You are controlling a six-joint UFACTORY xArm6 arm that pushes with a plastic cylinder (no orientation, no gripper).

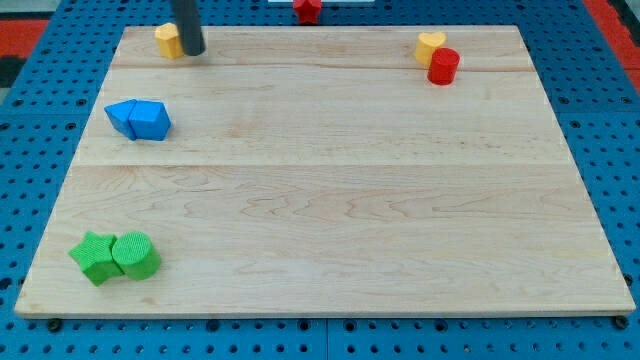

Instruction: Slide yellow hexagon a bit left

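Note:
The yellow hexagon sits at the view's top left, close to the board's top edge. My tip stands right against the hexagon's right side, touching or nearly touching it. The dark rod rises from there out of the view's top.
Two blue blocks lie together at the left. A green star-like block and a green cylinder sit at the bottom left. A yellow heart-like block touches a red cylinder at the top right. A red block lies beyond the board's top edge.

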